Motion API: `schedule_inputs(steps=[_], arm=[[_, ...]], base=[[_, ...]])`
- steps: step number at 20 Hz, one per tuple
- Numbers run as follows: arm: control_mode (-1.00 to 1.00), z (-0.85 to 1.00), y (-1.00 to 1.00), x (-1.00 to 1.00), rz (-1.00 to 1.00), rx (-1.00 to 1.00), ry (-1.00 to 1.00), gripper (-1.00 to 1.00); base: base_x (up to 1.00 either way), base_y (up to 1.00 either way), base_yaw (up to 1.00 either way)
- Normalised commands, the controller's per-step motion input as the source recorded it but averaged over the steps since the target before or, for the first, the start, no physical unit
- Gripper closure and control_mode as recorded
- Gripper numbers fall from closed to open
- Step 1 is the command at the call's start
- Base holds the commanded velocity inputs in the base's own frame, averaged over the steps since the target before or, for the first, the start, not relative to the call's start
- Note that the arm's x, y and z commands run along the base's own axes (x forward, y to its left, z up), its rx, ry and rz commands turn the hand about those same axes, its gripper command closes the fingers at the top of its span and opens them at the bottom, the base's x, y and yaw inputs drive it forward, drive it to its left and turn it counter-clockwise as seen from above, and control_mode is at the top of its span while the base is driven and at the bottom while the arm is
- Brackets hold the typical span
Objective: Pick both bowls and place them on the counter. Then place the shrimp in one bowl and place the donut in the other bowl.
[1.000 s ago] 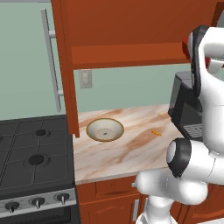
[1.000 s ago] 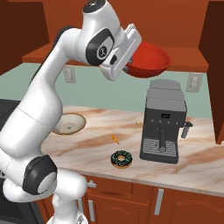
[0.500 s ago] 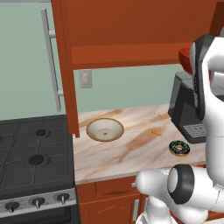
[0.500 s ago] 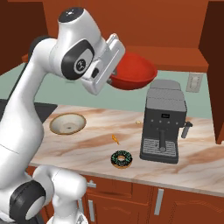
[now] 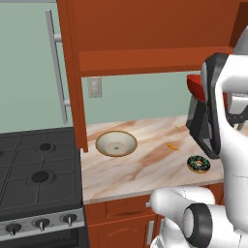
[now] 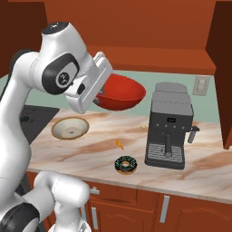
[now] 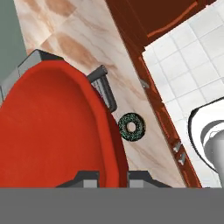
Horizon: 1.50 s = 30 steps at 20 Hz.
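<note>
my fingers [image 7: 112, 177] pinch the red bowl's [image 6: 120, 94] rim, up over the tabletop [image 6: 86, 152]; the donut [image 6: 125, 164] lies at its 6 o'clock.

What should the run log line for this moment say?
gripper: shut on red bowl, carried above counter | cream bowl: on counter | donut, shrimp: on counter, unbowled

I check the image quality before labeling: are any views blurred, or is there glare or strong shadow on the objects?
Right base view: sharp, with a soft sheen on the red bowl and a faint shadow under the donut. Left base view: sharp, evenly lit, the cream bowl clear. Hand view: sharp, the red bowl's inside flatly lit, no glare.
</note>
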Motion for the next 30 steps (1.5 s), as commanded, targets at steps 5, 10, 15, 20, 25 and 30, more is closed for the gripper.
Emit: schedule_inputs(steps=[5, 10, 15, 20, 25, 30], arm=[[-1.0, -0.34, 0.43, -0.06, 0.12, 0.01, 0.11, 1.0], [-1.0, -0.39, 0.42, 0.0, 0.18, 0.03, 0.04, 1.0], [-1.0, -0.42, 0.35, 0.02, 0.23, 0.01, 0.0, 1.0], [-1.0, -0.41, 0.41, 0.04, 0.15, 0.0, 0.0, 1.0], [-1.0, -0.33, 0.46, -0.02, 0.05, 0.0, 0.02, 1.0], [-1.0, -0.27, 0.47, -0.1, 0.0, 0.0, 0.05, 1.0]], base=[[0.0, 0.0, 0.0], [0.0, 0.0, 0.0], [0.0, 0.0, 0.0], [0.0, 0.0, 0.0], [0.0, 0.0, 0.0], [0.0, 0.0, 0.0]])
